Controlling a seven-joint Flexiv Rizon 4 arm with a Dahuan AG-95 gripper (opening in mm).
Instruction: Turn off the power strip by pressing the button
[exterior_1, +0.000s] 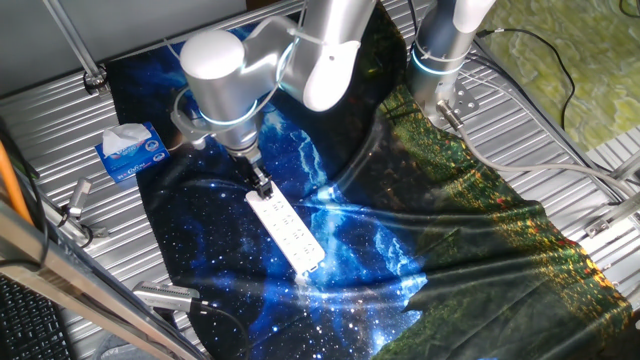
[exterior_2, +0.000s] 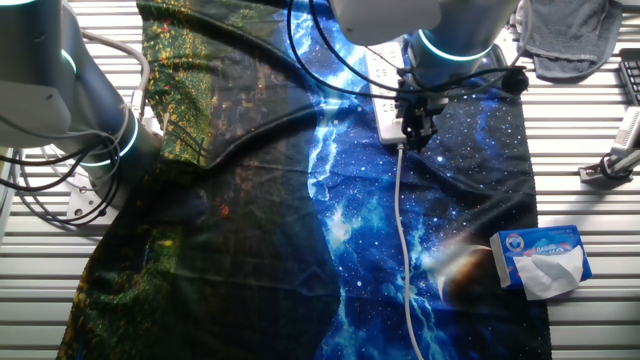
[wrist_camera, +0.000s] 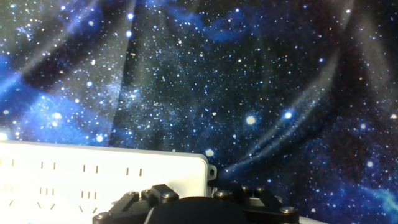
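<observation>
The power strip (exterior_1: 288, 232) is a long white bar lying on the starry blue cloth, with rows of dark socket holes. In the other fixed view its corded end (exterior_2: 385, 112) sticks out from under the arm, and the thin white cord (exterior_2: 403, 230) runs toward the front edge. My gripper (exterior_1: 262, 186) points straight down, with its black tip at the strip's corded end; it also shows in the other fixed view (exterior_2: 415, 130). The hand view shows the strip's end (wrist_camera: 93, 180) just above the gripper's black body (wrist_camera: 189, 208). The button is hidden under the gripper. No view shows the gap between the fingertips.
A blue-and-white tissue box (exterior_1: 130, 152) stands left of the cloth on the ribbed metal table (exterior_1: 60, 130); it also shows in the other fixed view (exterior_2: 540, 260). A second robot base (exterior_1: 440, 60) stands at the back, with cables (exterior_1: 520, 165) beside it. The dark cloth (exterior_1: 470, 250) is wrinkled.
</observation>
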